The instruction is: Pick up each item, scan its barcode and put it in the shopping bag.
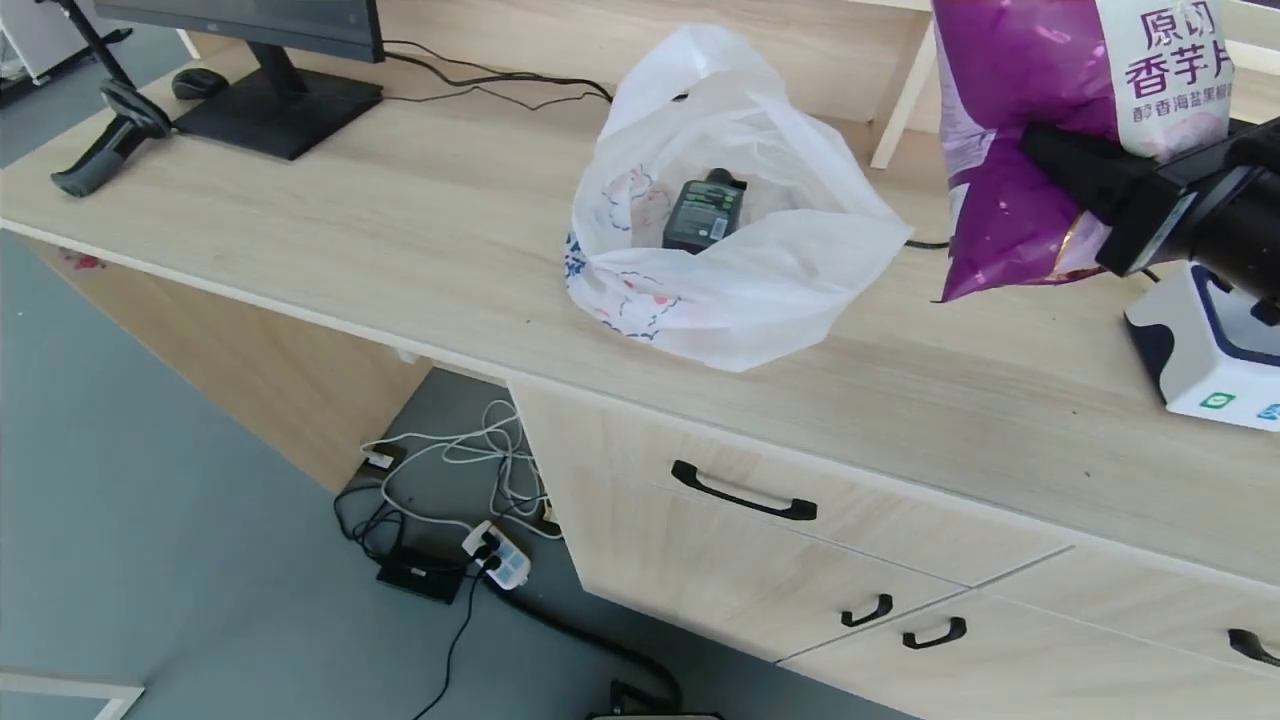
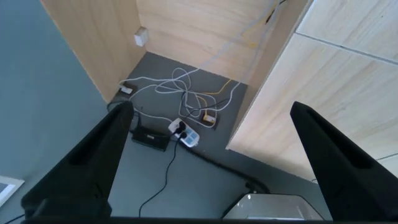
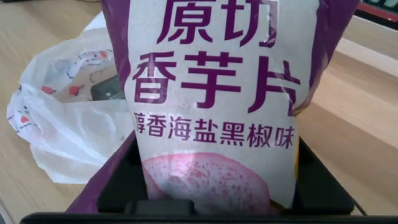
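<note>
Purple snack bag (image 1: 1010, 140) clamped in the right gripper (image 1: 1050, 150), held up above the wooden counter (image 1: 400, 230), just right of the white shopping bag (image 1: 740, 290).
Probably light and air-puffed, with slippery glossy film and brittle contents, so a gentle pinch across the lower body, as here, or on a flat seam seems safest. The right forearm lies roughly level and holds the pouch upright. The left gripper (image 2: 205, 162) hangs below counter height over the floor, jaws wide apart and empty.
</note>
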